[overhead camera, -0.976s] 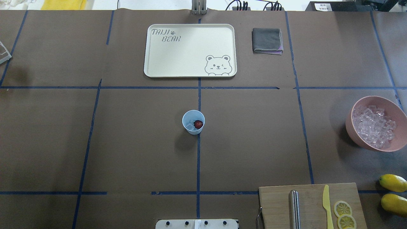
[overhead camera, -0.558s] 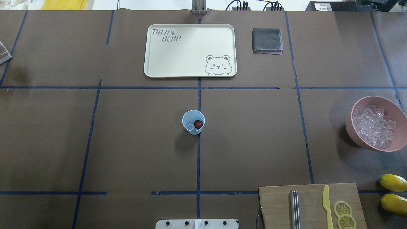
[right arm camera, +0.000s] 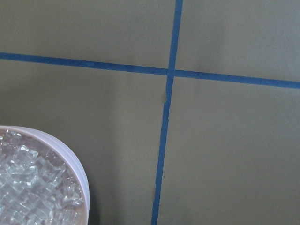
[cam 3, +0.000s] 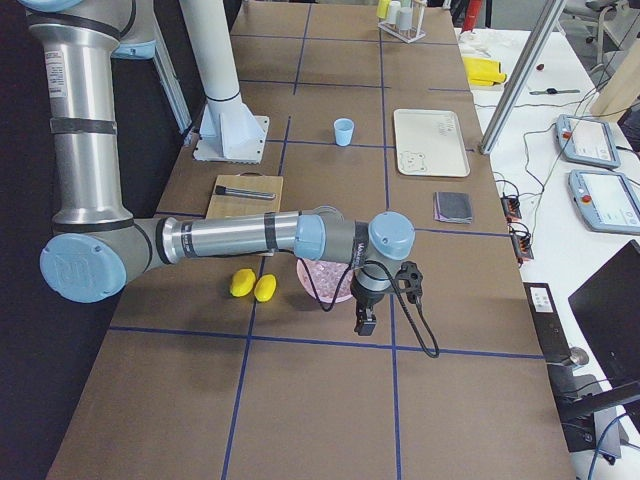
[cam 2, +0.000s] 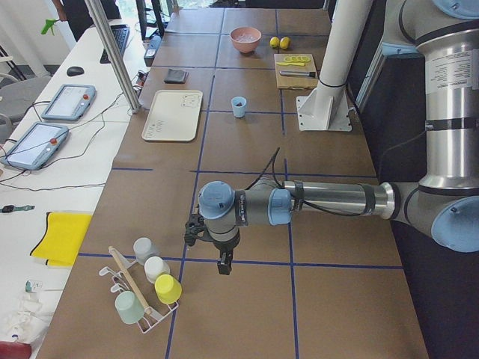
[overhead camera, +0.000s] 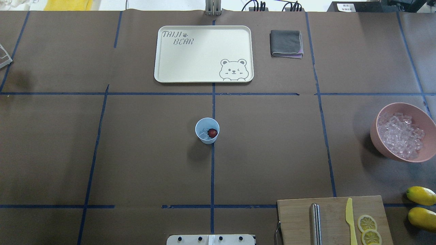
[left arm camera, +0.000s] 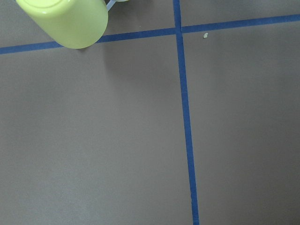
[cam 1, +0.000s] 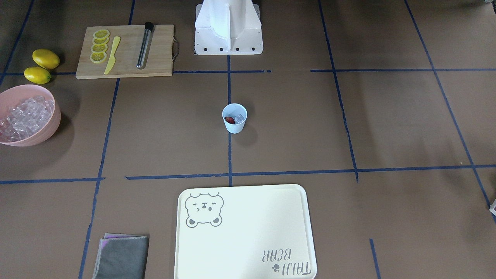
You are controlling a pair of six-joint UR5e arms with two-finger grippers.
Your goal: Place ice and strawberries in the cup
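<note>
The pale blue cup (overhead camera: 199, 126) stands upright at the table's middle, also in the front view (cam 1: 234, 128). Inside it lie the dark red strawberry (overhead camera: 213, 132) and some clear ice cubes (overhead camera: 203, 134). More ice (overhead camera: 400, 136) fills the pink bowl (overhead camera: 381, 147) at the right. My left gripper (cam 2: 223, 262) hangs over the table's far left end, near a cup rack. My right gripper (cam 3: 365, 320) hangs just past the pink bowl (cam 3: 322, 289). Both show only in the side views, so I cannot tell whether they are open or shut.
A cream tray (overhead camera: 203, 78) and a folded grey cloth (overhead camera: 286, 43) lie at the back. A cutting board (overhead camera: 332, 221) with a metal rod, yellow knife and lemon slices sits front right. Two lemons (overhead camera: 421, 195) lie beside it. A rack of cups (cam 2: 146, 288) stands at the left end.
</note>
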